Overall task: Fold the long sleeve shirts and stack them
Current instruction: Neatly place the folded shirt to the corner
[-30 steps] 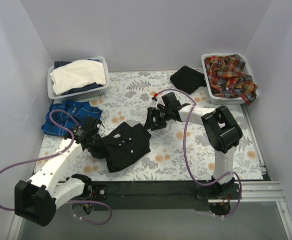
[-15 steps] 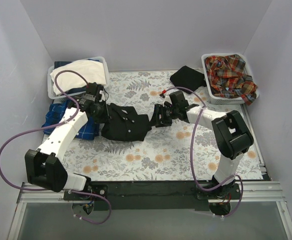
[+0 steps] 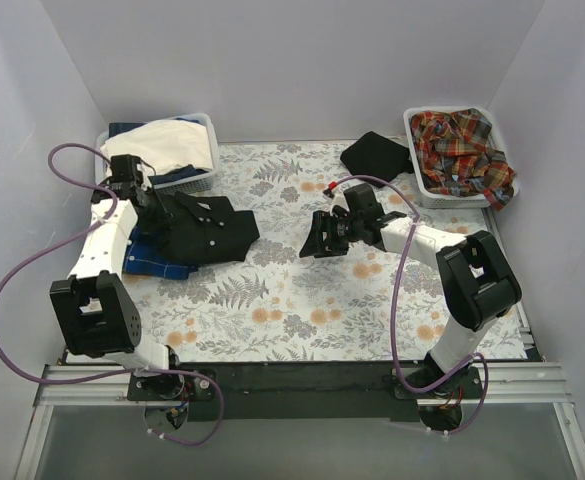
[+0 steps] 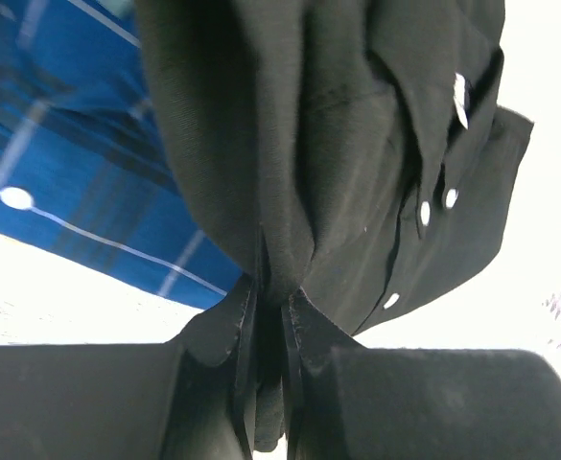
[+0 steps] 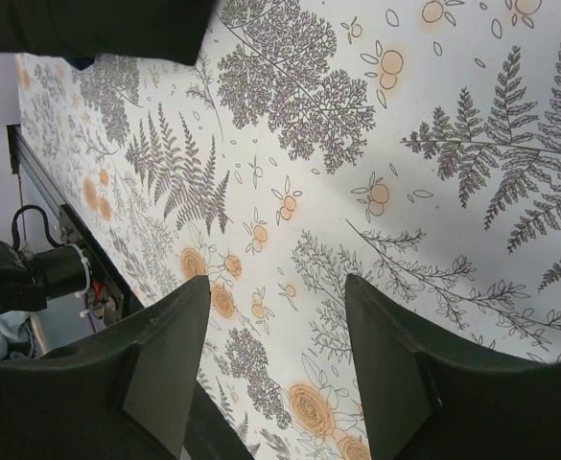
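Floral tablecloth [image 3: 302, 300] covers the whole work surface, with plain pale walls around it. A second ago the black shirt [image 3: 197, 228] lay a little left of the middle of the near side of the cloth; since then I have dragged it away to the left and back, and it now rests partly on top of the blue checked shirt [image 3: 152, 262], whose near edge shows from under the black shirt. My left gripper [image 4: 272, 297] is at the black shirt's left edge, clamped tight on a thick fold of it, the small pale buttons showing just past my fingers. My right gripper [image 3: 317, 240], which a second ago was at the black shirt's right edge, is now well apart from it on the right, its jaws spread wide with nothing between them, only bare floral print under them. Just behind the black shirt stands a white basket [image 3: 190, 184] holding a white cloth [image 3: 162, 145] over something blue. Far to the right of the black shirt, at the back corner, a second basket [image 3: 427, 190] is heaped with red plaid shirts [image 3: 462, 140], one spilling over its rim. A dark folded cloth [image 3: 375, 155] lies beside that basket, on the side nearer the black shirt. A purple cable [image 3: 32, 260] loops wide to the left of the black shirt, along my left arm.
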